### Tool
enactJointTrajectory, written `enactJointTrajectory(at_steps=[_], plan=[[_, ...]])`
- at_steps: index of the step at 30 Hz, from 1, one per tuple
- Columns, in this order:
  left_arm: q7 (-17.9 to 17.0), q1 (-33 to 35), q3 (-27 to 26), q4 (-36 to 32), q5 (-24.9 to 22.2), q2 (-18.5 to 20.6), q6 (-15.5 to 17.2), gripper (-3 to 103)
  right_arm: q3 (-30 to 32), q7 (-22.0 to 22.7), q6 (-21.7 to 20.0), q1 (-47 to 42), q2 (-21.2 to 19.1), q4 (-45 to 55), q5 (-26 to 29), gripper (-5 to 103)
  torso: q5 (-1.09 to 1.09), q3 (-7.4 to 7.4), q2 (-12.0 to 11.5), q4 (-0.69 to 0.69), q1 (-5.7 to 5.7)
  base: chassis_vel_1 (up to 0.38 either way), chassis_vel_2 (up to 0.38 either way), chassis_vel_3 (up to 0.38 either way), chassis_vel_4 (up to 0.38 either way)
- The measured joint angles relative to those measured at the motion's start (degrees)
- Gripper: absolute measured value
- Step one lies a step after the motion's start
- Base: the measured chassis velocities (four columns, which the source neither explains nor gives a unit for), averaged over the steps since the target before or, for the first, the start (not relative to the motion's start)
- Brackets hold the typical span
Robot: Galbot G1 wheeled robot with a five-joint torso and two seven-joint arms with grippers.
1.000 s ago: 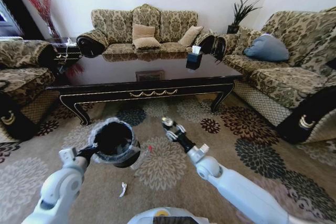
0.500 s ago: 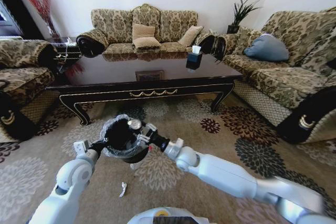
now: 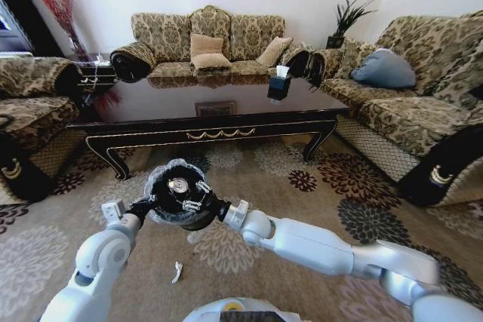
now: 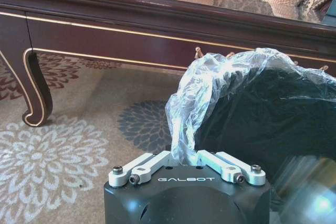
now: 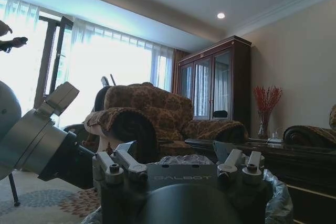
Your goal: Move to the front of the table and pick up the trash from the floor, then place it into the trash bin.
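Two arms are seen at work in head view. The trash bin [image 3: 178,195], black w/ clear liner over the rim, is held off the carpet [image 3: 317,209] by the left gripper [image 3: 143,207], clamped on liner and rim at the bin's 8 o'clock; in left wrist view the fingers [image 4: 142,165] are seen pinched on bunched liner [image 4: 210,93]. The right gripper [image 3: 183,190] is placed over the bin mouth, coming in from the bin's 4 o'clock; its fingers are open, and nothing is gripped.

The counter [image 3: 204,107], dark wood w/ gold trim, is found at 12 o'clock from the bin, just beyond it, w/ a black tissue box [image 3: 278,84] on top toward its right end. A small white scrap [image 3: 176,271] is left on the carpet at 6 o'clock from the bin, near the robot base. Sofas [image 3: 211,43] are set round the counter at 12, 3 and 9 o'clock; a blue cushion [image 3: 383,68] lies on the right one. Carpet between robot and counter is otherwise taken up by the two arms and a clear plastic bottle only.
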Motion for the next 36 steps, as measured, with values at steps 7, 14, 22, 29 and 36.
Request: enactJointTrajectory(at_steps=[7,14,22,29,36], plan=[[0.0,1.3,-2.0,-0.7,0.1,0.0,0.0,3,3.4,1.9,1.5,-2.1,-2.2,2.0,2.2,99,0.01,0.0,0.0,0.0,0.0,0.0,0.0,0.0,0.0],[0.0,2.3,-6.0,1.0,0.2,0.3,-0.4,3,11.5,4.1,1.6,-7.2,-5.3,2.7,3.5,100,0.0,-0.01,0.0,-0.01,0.0,0.0,0.0,0.0,0.0],[-0.1,3.7,-14.1,6.8,-1.8,0.7,-1.0,3,27.3,3.5,1.3,-22.2,-7.6,0.5,-1.8,100,0.01,-0.01,0.0,-0.04,0.0,0.0,0.0,0.0,0.0],[0.1,5.7,-20.8,10.0,-4.3,2.1,-1.7,3,36.7,2.3,3.3,-37.7,-4.7,-1.9,-8.0,100,0.0,-0.01,0.0,0.01,-0.01,0.0,0.0,0.0,0.0],[0.4,6.3,-25.1,11.9,-6.6,3.8,-1.9,3,38.1,2.2,3.7,-42.3,-2.4,-3.1,-11.9,100,0.01,-0.01,0.0,-0.02,-0.01,0.018,0.015,-0.021,-0.031]])
